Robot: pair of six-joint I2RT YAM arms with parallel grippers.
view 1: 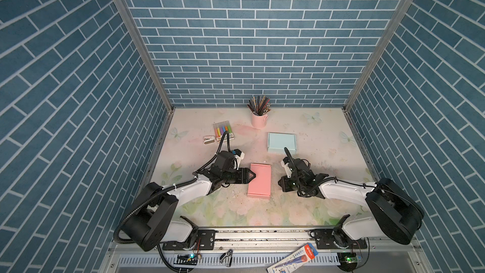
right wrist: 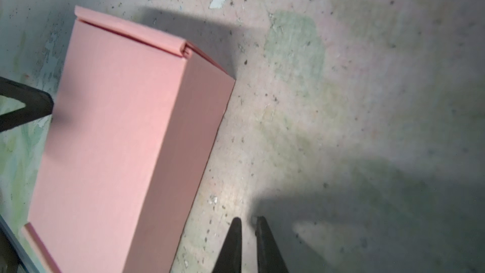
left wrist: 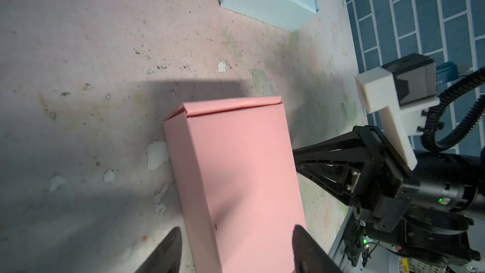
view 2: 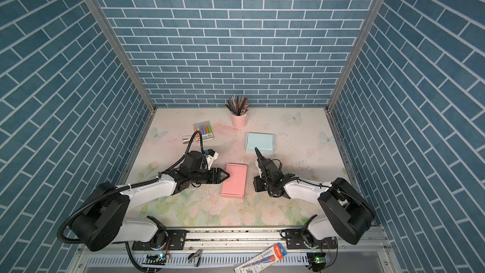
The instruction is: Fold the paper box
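Note:
The pink paper box (view 1: pixel 259 183) (view 2: pixel 234 182) lies flat and closed at the middle of the table, with a tucked flap ridge at each short end (right wrist: pixel 126 31). My left gripper (view 1: pixel 252 175) (view 2: pixel 227 175) is at the box's left long edge and open. In the left wrist view (left wrist: pixel 236 232) its fingers (left wrist: pixel 174 235) stand wide on either side of the box (left wrist: pixel 244 169), with table showing between one finger and the box. My right gripper (view 1: pixel 280 181) (left wrist: pixel 296 152) (right wrist: pixel 248 222) is shut and empty, a short way off the box's right side (right wrist: pixel 110 137).
A light blue box (view 1: pixel 281 141) (view 2: pixel 259 141) (left wrist: pixel 267 1) sits behind the right arm. A pink cup of pencils (view 1: pixel 258 119), a highlighter pack (view 1: pixel 223 130) and a small stapler (view 1: pixel 208 140) stand at the back. Brick-pattern walls close in three sides of the floral table (view 1: pixel 315 206).

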